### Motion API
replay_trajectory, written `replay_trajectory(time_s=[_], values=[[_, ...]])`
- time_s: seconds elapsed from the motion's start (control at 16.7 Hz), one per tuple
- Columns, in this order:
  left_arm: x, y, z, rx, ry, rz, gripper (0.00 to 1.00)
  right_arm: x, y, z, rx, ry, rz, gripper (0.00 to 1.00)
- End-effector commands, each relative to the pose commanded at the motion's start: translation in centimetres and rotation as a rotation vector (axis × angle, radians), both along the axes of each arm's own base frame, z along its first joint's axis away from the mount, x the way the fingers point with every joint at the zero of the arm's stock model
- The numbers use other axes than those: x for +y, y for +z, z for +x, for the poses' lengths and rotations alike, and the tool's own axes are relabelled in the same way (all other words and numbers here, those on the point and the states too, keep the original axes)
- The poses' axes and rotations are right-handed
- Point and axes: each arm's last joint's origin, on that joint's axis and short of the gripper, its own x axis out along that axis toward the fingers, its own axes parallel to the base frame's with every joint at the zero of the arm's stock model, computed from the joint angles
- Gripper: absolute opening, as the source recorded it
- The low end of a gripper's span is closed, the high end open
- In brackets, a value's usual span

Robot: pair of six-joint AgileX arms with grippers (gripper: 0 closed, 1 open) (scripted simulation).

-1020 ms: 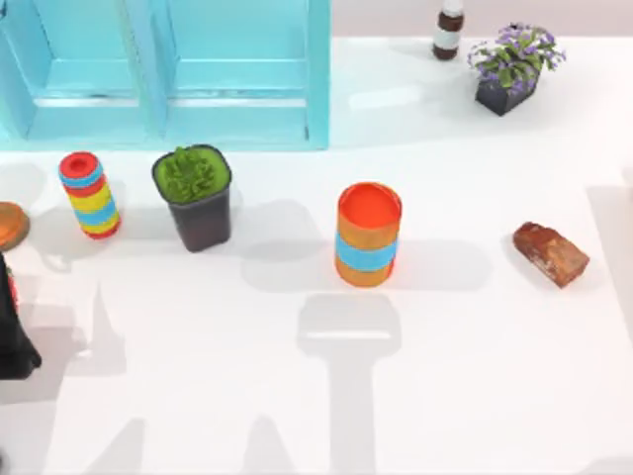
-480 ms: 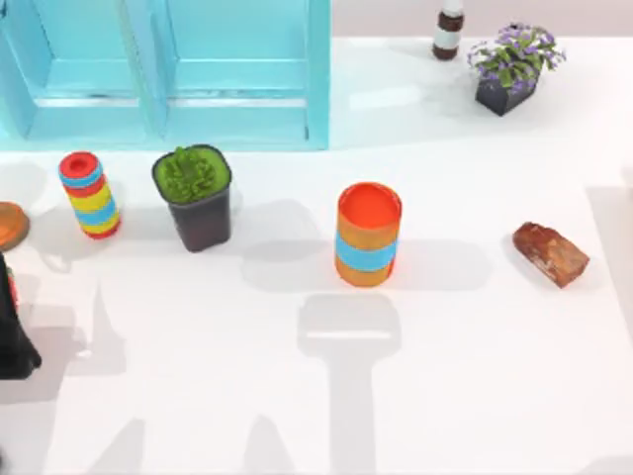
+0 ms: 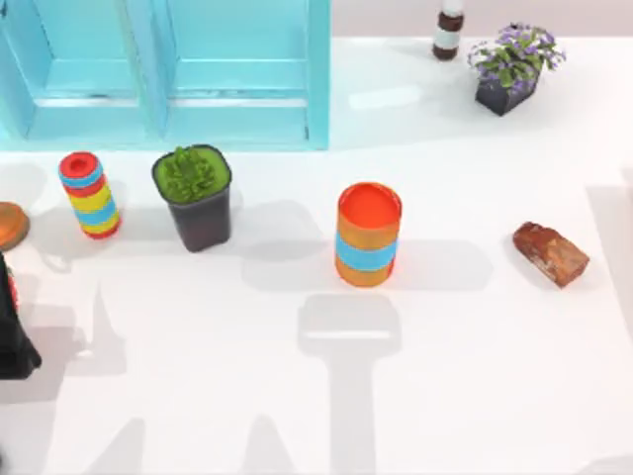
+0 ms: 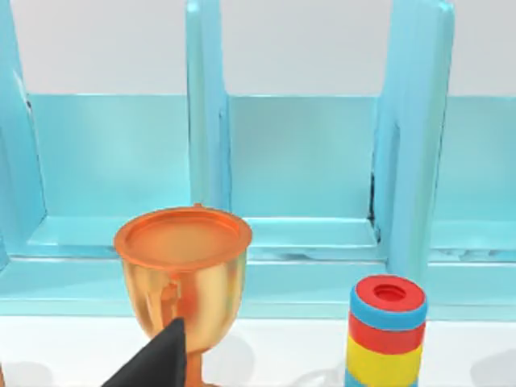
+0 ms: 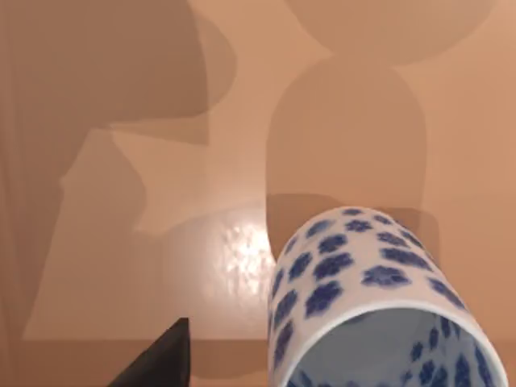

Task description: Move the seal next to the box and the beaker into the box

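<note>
Nothing on the table has shifted in the last second. My left gripper (image 3: 14, 332) sits parked at the left edge, and I cannot tell whether it is spread or closed. The same goes for my right gripper (image 5: 165, 363), with 1 beaker (image 5: 379, 298) close beside it over a tan surface. Next come 1 seal (image 3: 551, 253) lying at the right, well apart from the box (image 3: 163, 69), 1 banded orange cylinder (image 3: 368, 235), 1 striped cylinder (image 3: 89, 194) and 1 gold cup (image 4: 181, 266). There are 2 potted plants: green (image 3: 195, 196) mid-table, purple (image 3: 512, 67) far right beside 1 bottle (image 3: 449, 30).
</note>
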Motion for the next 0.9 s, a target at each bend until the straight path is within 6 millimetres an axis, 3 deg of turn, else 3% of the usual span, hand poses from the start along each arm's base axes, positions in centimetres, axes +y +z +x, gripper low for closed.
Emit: replay_trajectory(time_s=[0.24, 0.48, 0.66, 0.9], values=[[0.0, 0.0, 0.0, 0.0, 0.0, 0.0, 1.0, -1.4, 4.5, 1.6, -0.152, 0.014, -0.058, 1.0], [0.0, 0.0, 0.0, 0.0, 0.0, 0.0, 1.0, -0.7, 8.6, 1.9, -0.168, 0.029, -0.049, 1.0], [0.0, 0.0, 0.0, 0.0, 0.0, 0.0, 1.0, 0.3, 9.4, 0.7, -0.053, 0.017, -0.004, 1.0], [0.0, 0.0, 0.0, 0.0, 0.0, 0.0, 1.0, 0.7, 9.0, -0.5, 0.051, -0.001, 0.017, 1.0]])
